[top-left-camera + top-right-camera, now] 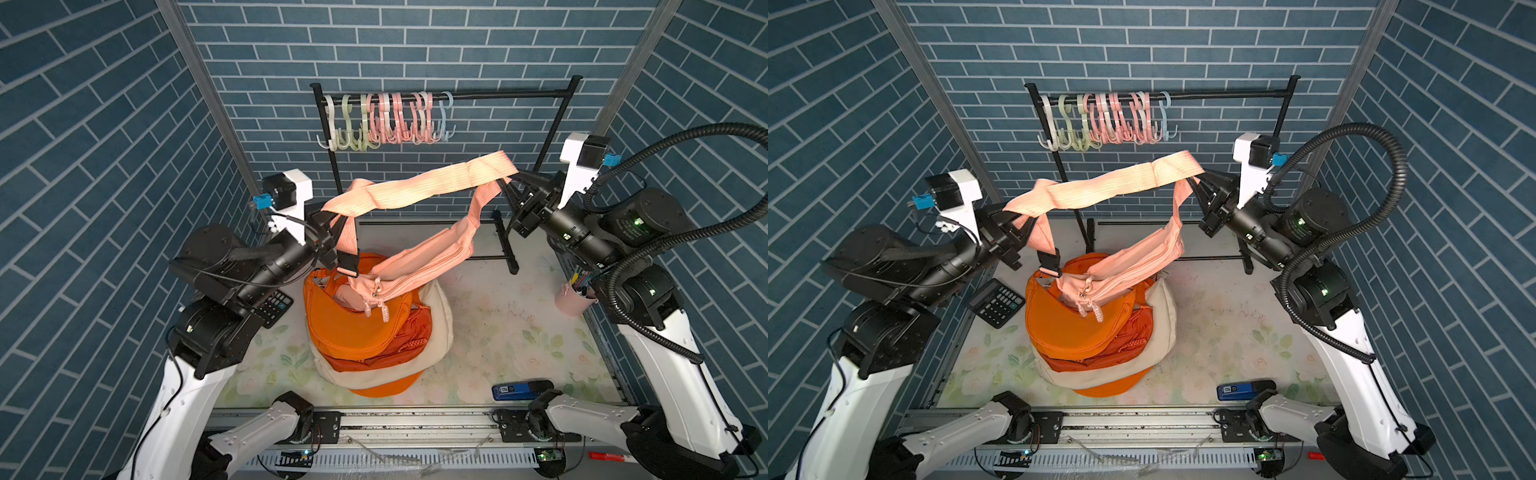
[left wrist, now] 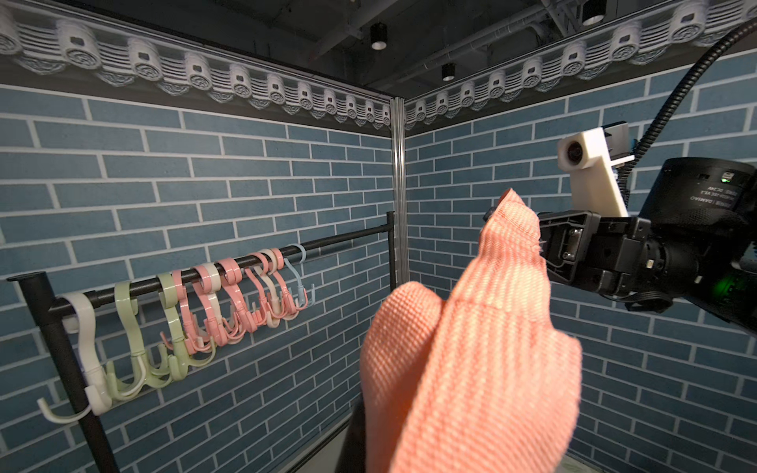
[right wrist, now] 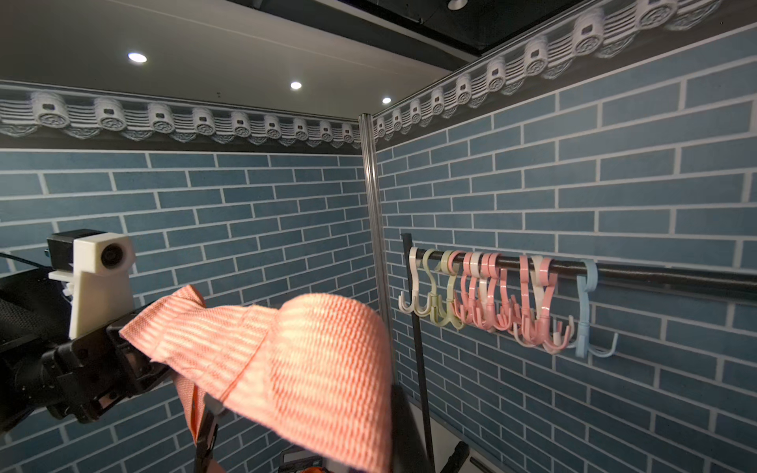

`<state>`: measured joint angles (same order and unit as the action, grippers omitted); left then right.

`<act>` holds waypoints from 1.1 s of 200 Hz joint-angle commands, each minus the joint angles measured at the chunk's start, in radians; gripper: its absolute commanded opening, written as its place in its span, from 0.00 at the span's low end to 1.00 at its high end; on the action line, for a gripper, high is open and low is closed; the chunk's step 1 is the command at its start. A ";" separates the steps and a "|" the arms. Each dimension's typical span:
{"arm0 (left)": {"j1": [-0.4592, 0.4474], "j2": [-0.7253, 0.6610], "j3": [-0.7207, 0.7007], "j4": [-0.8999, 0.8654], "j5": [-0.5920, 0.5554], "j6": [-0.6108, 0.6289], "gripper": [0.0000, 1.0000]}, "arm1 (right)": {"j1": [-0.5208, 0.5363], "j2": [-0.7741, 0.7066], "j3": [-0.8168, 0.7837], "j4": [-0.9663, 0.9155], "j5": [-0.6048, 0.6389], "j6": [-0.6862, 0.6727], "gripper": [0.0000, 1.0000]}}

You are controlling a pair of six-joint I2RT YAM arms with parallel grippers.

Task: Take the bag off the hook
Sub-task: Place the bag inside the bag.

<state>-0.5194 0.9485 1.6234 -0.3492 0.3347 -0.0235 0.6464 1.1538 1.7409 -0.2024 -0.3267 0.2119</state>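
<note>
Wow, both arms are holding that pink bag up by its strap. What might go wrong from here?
1. The left gripper and right gripper each pinch only a bit of the strap; the pink bag hanging between them might slip free and drop.
2. Its zipper pulls dangle over the orange bag on the pile and may snag it.
3. The right gripper is close to the black rack; a pull that way could bump it.

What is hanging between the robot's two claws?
The pink strap stretches from the left gripper to the right gripper, both shut on it, clear in both top views. The pink bag dangles below.
</note>
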 commanded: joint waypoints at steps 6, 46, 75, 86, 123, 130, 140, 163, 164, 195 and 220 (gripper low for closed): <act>0.002 -0.081 -0.011 -0.136 -0.038 0.031 0.00 | 0.091 -0.030 -0.032 -0.046 0.098 -0.107 0.00; 0.002 -0.189 -0.009 -0.307 -0.100 0.070 0.00 | 0.256 -0.047 -0.096 -0.074 0.222 -0.179 0.00; 0.002 -0.259 -0.026 -0.348 -0.138 0.082 0.00 | 0.356 -0.079 -0.165 -0.075 0.317 -0.216 0.00; 0.002 -0.272 -0.029 -0.357 -0.147 0.083 0.00 | 0.375 -0.097 -0.197 -0.068 0.342 -0.215 0.00; 0.001 -0.238 -0.028 -0.399 -0.262 0.053 0.00 | 0.381 -0.159 -0.330 -0.038 0.450 -0.199 0.00; 0.002 -0.222 -0.038 -0.404 -0.283 0.044 0.00 | 0.381 -0.167 -0.358 -0.032 0.480 -0.198 0.00; 0.002 -0.207 -0.068 -0.391 -0.295 0.028 0.00 | 0.381 -0.171 -0.400 -0.023 0.513 -0.190 0.00; 0.001 -0.187 -0.166 -0.334 -0.318 -0.006 0.00 | 0.375 -0.157 -0.484 -0.005 0.588 -0.182 0.00; 0.002 -0.186 -0.170 -0.331 -0.319 -0.007 0.00 | 0.374 -0.157 -0.487 -0.003 0.591 -0.181 0.00; 0.002 -0.166 -0.316 -0.246 -0.374 -0.047 0.00 | 0.334 -0.092 -0.557 0.023 0.615 -0.136 0.00; 0.005 -0.156 -0.416 -0.178 -0.448 -0.056 0.00 | 0.301 -0.042 -0.592 0.051 0.619 -0.128 0.00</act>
<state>-0.5194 0.7933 1.2697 -0.6308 -0.0177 -0.0486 0.9737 1.0840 1.1751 -0.2127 0.2459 0.0559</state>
